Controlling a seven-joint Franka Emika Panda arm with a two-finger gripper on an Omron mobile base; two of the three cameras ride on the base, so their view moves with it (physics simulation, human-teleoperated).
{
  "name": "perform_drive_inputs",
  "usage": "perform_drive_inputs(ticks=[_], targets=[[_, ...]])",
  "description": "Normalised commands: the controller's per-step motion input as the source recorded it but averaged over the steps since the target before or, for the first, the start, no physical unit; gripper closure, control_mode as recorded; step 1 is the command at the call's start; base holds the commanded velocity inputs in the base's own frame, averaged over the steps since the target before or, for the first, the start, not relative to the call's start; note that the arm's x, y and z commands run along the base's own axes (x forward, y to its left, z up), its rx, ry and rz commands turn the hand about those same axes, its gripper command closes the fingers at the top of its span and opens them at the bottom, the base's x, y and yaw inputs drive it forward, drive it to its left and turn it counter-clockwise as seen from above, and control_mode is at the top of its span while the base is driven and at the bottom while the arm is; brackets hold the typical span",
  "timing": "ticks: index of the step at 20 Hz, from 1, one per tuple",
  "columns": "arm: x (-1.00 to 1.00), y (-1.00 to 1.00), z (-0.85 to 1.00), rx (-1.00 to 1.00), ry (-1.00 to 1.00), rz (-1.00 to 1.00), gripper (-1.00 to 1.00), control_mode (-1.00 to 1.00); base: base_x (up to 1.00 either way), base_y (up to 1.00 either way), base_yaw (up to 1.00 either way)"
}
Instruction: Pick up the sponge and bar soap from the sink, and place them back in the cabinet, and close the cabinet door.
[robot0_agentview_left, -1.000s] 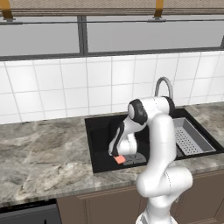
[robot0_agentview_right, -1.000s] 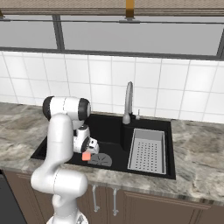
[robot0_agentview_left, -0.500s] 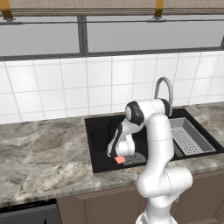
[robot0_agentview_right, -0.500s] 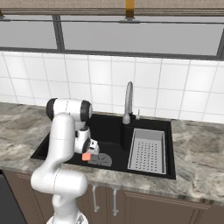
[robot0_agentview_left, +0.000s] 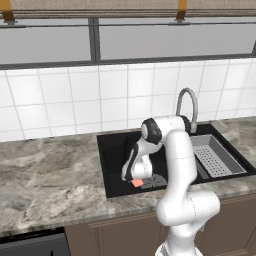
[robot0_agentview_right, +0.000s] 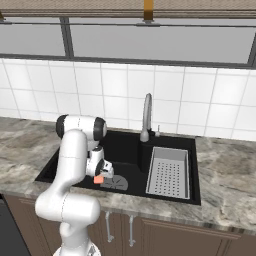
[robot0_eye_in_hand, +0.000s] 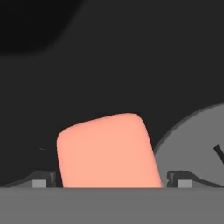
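The salmon-pink bar soap (robot0_eye_in_hand: 107, 151) lies on the black floor of the sink (robot0_agentview_left: 111, 160), beside the round grey drain (robot0_eye_in_hand: 199, 140). My gripper (robot0_eye_in_hand: 111, 181) is down in the basin right over it, open, one fingertip on each side of the bar; the left tip is almost against it and a thin gap shows at the right tip. From the base, the bar soap (robot0_agentview_left: 137, 183) (robot0_agentview_right: 99, 179) peeks out under the gripper (robot0_agentview_left: 135, 177) (robot0_agentview_right: 98, 174). The sponge, the cabinet and its door are out of view.
A grey perforated strainer tray (robot0_agentview_left: 212, 157) (robot0_agentview_right: 167, 172) fills the right half of the sink. The curved chrome faucet (robot0_agentview_left: 186, 100) (robot0_agentview_right: 147, 115) stands behind it. Grey marbled counter (robot0_agentview_left: 45, 185) surrounds the basin, with a tiled wall and window behind.
The arm has sunk slightly, bringing the gripper lower over the bar soap. The soap itself has stayed in place.
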Motion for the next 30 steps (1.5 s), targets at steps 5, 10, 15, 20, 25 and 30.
perform_drive_inputs(ticks=[5,10,15,20,25,30], targets=[[0.08,0.03,-0.2,0.0,0.04,0.0,-1.0,-1.0,0.0,0.0,0.0],[0.03,0.03,-0.18,0.0,0.04,0.0,1.0,-1.0,0.0,0.0,0.0],[0.0,0.0,-0.11,0.0,0.02,0.0,1.0,-1.0,0.0,0.0,0.0],[0.0,0.0,0.0,0.0,0.0,0.0,1.0,-1.0,0.0,0.0,0.0],[0.0,0.0,0.0,0.0,0.0,0.0,1.0,-1.0,0.0,0.0,0.0],[-0.02,0.0,0.17,-0.01,0.0,0.0,1.0,-1.0,0.0,0.0,0.0]])
